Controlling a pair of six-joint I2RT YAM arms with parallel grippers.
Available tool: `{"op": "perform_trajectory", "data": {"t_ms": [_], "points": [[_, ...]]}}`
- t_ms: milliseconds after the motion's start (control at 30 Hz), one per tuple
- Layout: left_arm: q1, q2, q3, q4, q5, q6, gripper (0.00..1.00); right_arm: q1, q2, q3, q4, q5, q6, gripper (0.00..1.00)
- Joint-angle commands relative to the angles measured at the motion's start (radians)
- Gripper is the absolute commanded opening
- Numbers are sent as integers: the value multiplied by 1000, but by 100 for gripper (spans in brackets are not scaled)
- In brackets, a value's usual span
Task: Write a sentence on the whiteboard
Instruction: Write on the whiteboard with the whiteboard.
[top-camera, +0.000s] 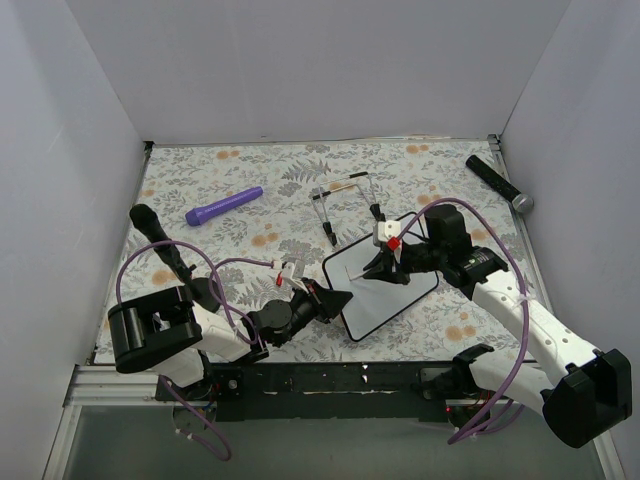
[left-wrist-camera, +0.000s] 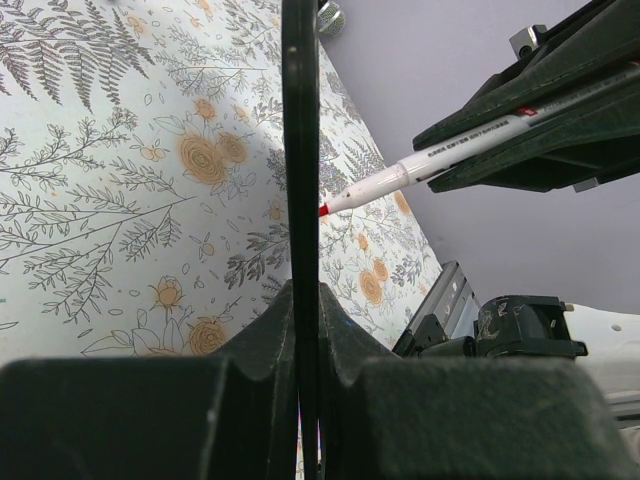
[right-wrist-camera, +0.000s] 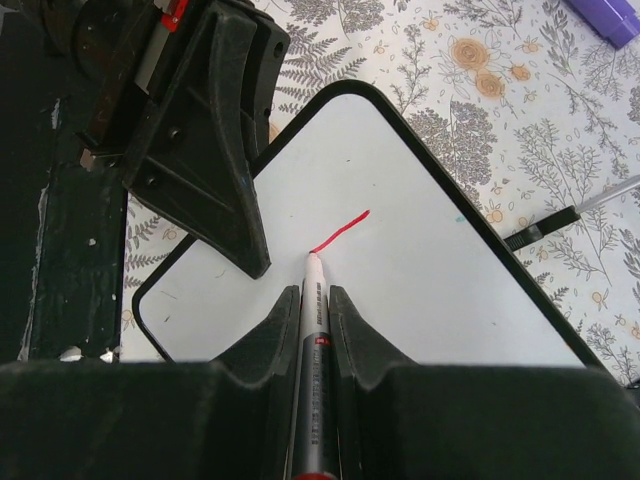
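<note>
- right claw (right-wrist-camera: 315, 293) is clamping the marker (right-wrist-camera: 314, 330), tip resting on the whiteboard (top-camera: 395, 295), lower centre of the top view
- left claw (left-wrist-camera: 302, 300) is pinching the whiteboard's rim from the left
- sentence (right-wrist-camera: 340, 232) is only just starting: one red stroke slanting up-right from the tip

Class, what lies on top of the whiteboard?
One short red stroke, with the marker tip at one end. A finger of the left gripper covers part of the whiteboard; that patch is hidden.
</note>
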Motion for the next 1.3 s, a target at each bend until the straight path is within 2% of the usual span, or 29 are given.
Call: {"op": "perform_trajectory", "data": {"t_ms": [0, 233, 867, 1267], "points": [[-6, -9, 0, 126, -7, 14, 0, 5, 3, 30, -8, -19, -9, 1], [-6, 0, -8, 137, -6, 10, 0, 5, 26, 84, 28, -22, 36, 1], [-6, 11, -5, 151, 4, 10, 0, 5, 60, 96, 127, 30, 129, 1], [-6, 6, -11, 151, -1, 10, 0, -1, 55, 79, 172, 162, 186, 1]]}}
